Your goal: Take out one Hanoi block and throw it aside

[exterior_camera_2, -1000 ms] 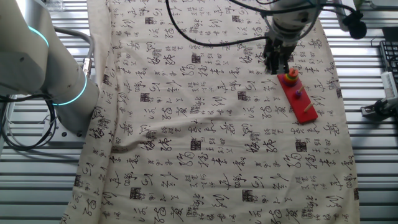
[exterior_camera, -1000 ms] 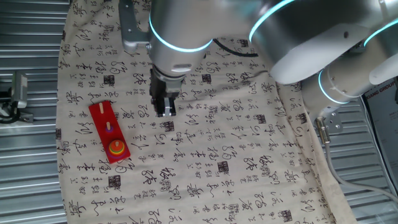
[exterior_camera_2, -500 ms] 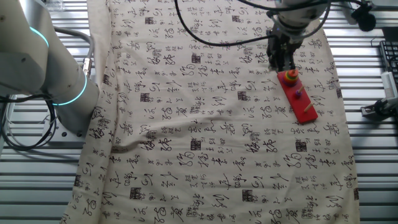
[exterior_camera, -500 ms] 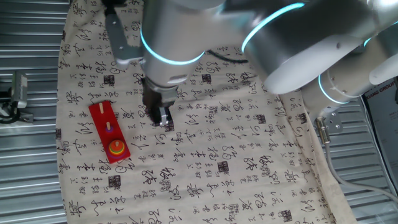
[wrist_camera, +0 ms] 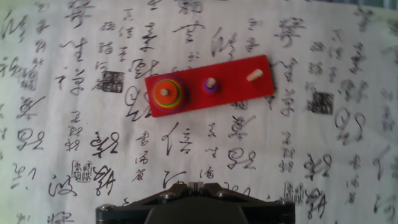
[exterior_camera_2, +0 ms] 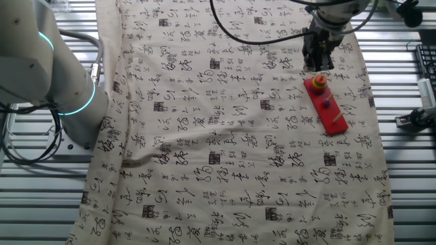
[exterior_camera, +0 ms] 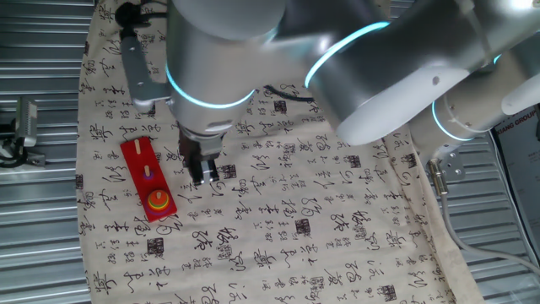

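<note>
One red peg board is lying flat on the desk, which is covered by a cloth printed with black characters. In the hand view its long axis is running almost left to right, with the right end tilted a little upward; in the fixed view that shows the arm large, the long axis is running from upper left to lower right, near the left edge of the desk. Three pegs are standing on the board in one row. The Hanoi block is sitting on the peg at one end, as the orange-red disc on the top of a small stack; it is lying flat, with its centre hole facing up and the tip of the peg showing through it. Under it a yellow ring, a green ring and a darker ring are showing as thin rims, so I am counting about four discs in this stack, though the lower ones are mostly hidden. One small purple disc is sitting on the middle peg, and the third peg is carrying nothing. The tool is hanging above the cloth just beside the board, apart from it and touching nothing. Its fingers are looking close together, and they are closed. In the other fixed view the tool is standing just above the stack.
</note>
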Motion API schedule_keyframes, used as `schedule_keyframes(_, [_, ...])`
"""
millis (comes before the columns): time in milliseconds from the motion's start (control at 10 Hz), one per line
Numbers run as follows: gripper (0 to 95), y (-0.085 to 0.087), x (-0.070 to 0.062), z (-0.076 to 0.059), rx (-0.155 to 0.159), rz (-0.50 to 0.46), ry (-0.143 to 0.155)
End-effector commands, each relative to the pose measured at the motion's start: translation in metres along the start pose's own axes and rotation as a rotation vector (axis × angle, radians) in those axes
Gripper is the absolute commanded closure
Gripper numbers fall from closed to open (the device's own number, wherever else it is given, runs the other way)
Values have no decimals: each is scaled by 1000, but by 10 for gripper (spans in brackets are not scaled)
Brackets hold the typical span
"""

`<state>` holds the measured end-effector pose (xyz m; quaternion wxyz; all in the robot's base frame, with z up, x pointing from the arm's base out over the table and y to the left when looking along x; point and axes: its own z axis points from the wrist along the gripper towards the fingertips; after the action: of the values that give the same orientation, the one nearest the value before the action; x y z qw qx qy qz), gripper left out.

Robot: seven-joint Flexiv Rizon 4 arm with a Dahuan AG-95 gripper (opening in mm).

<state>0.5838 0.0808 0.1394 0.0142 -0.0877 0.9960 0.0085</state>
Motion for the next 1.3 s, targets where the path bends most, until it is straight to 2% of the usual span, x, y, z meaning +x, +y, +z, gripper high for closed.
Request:
schedule_keyframes(100, [950, 0, -2, 7, 3, -11, -22])
schedule_keyframes(200, [950, -1, -1, 14, 1, -27, -48])
schedule_keyframes(300, [950, -3, 0, 20, 1, -26, -58])
schedule_keyframes(1000, [950, -7, -1, 23, -7, -19, -20])
schedule_keyframes(1300, [950, -8, -1, 22, -8, -23, -17])
